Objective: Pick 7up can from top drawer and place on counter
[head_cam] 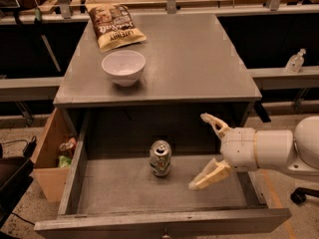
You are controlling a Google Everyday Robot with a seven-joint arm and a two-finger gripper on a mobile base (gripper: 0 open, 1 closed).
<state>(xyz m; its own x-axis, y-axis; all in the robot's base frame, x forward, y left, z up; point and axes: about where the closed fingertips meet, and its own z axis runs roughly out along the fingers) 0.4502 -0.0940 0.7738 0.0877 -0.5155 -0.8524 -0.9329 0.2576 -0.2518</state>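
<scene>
Deep in the top drawer [119, 190] stands the 7up can [160, 158]: probably light, slick, dentable. My spread hand [198, 151], near its right, should clasp mid-body.

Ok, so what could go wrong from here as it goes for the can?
The 7up can stands upright on the top drawer floor; the open gripper, beside it, could knock it over with a fingertip. On the way up, it might clip the counter edge or the white bowl.
</scene>
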